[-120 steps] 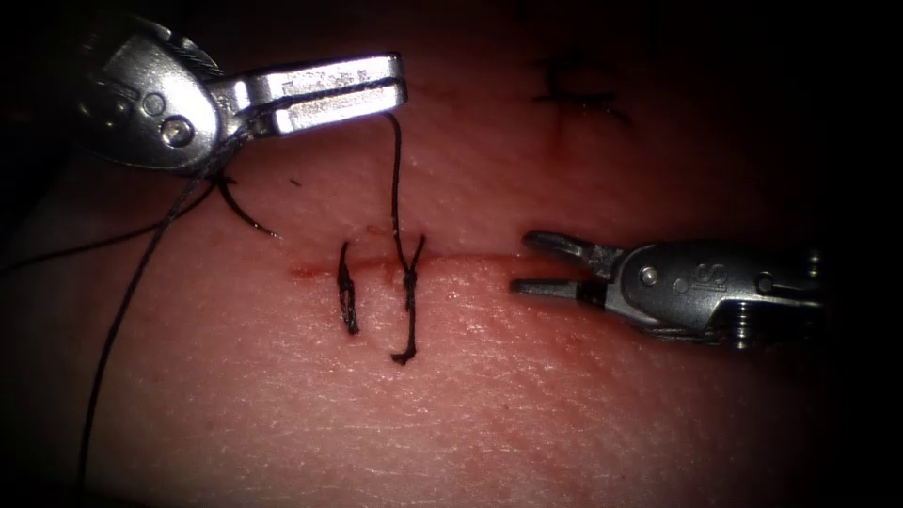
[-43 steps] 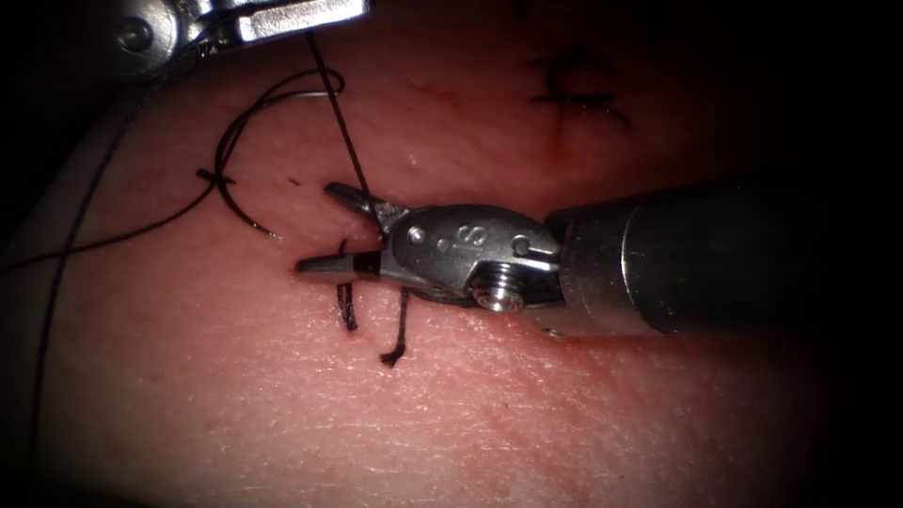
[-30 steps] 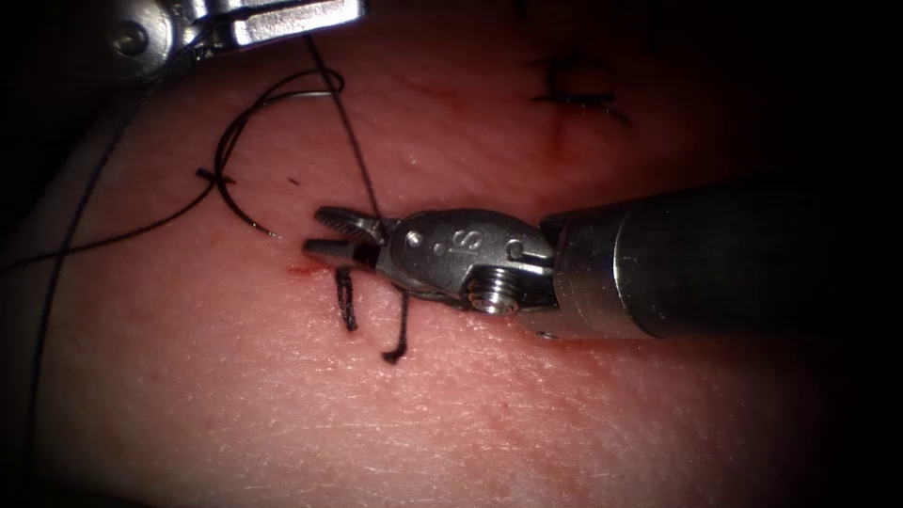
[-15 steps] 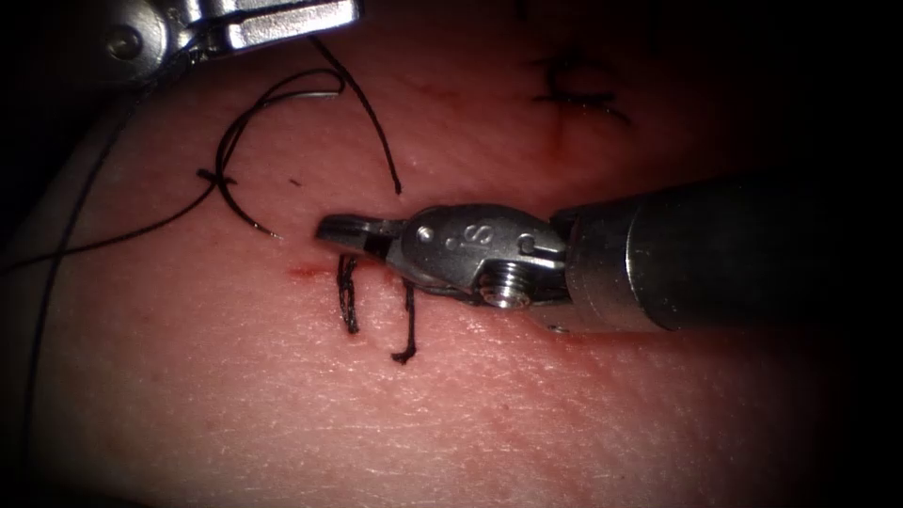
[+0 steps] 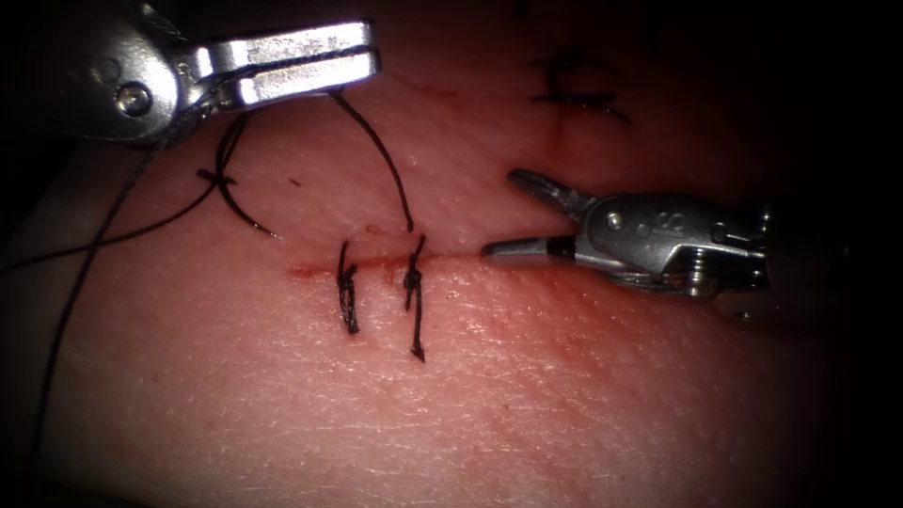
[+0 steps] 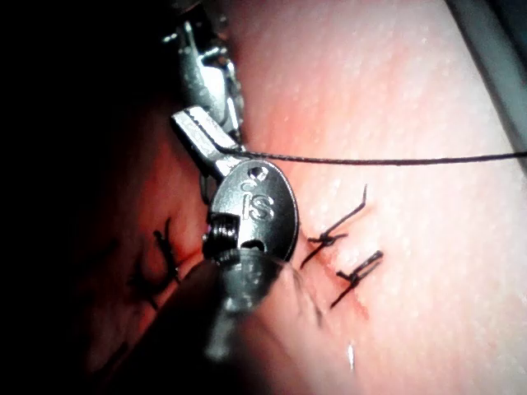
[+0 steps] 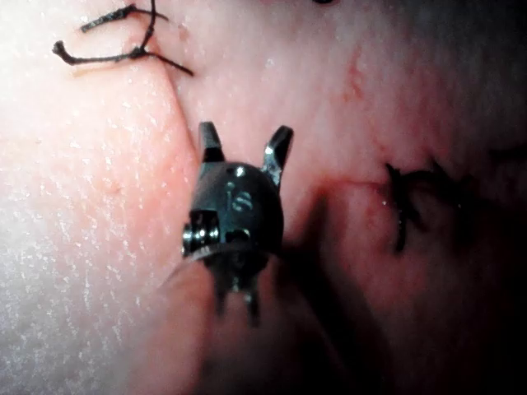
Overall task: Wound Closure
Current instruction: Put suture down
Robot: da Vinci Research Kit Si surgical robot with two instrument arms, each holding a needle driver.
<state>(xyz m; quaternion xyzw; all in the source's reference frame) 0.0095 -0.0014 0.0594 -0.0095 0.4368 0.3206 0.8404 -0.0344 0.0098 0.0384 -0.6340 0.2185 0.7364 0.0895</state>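
left tool (image 5: 372,58), a silver steel needle driver, sits up and left of the cut. Its fingers (image 5: 292,45) are clamped together on a long black thread (image 5: 376,150). One short part hangs slack from the fingers and curves down to a free end just above the cut, touching nothing else. A second ago it ran taut from the right-hand knot to these fingers. Now it is severed.

right tool (image 5: 499,214), same silver steel type, has backed off to the right end of the cut. Its fingers (image 5: 541,191) are spread apart and hold nothing. One tip lies on the line of the cut, the other above it. The right wrist view agrees: right tool (image 7: 244,140) has both tips splayed over bare tissue.

thin dark curved needle (image 5: 226,193) lies loose on the pink pork tissue (image 5: 564,395), up and left of the cut's left end. Neither tool holds it and it is not in the tissue. Its upper end disappears under the left tool. The long black strand (image 5: 80,282) crosses the needle and trails off to the left.

The narrow red-edged cut (image 5: 461,258) carries two tied black stitches, left knot (image 5: 348,287) and right knot (image 5: 414,282), with short tails. Red fluid (image 5: 306,273) marks the left end of the cut. A third dark stitch (image 5: 574,89) sits well apart, to the upper right.

In the left wrist view the long strand (image 6: 395,160) runs straight across the tissue, above the two stitches (image 6: 338,234).
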